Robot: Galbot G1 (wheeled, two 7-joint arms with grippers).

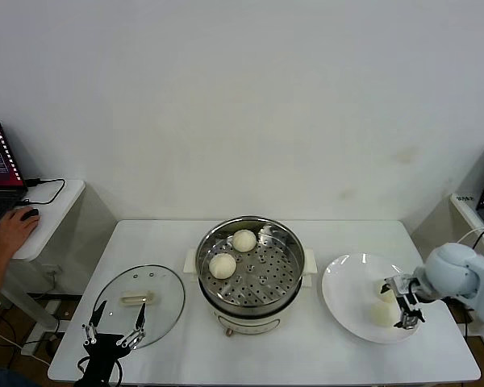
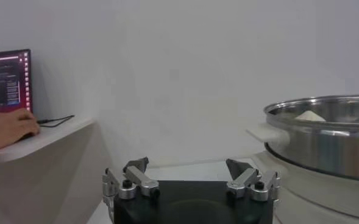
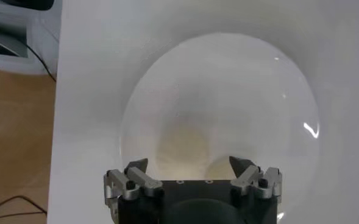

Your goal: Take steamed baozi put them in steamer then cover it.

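Midway, the right pincer, fingers apart, hovers over a baozi on the plate near the worktop's right edge; closing comes next.

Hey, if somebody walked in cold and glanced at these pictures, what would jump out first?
The shiny steamer at table centre, uncovered, with two baozi on its tray. To its right, the right gripper, jaws open, hangs over two more on a plate. The cover lies flat at the left, by the open left gripper.
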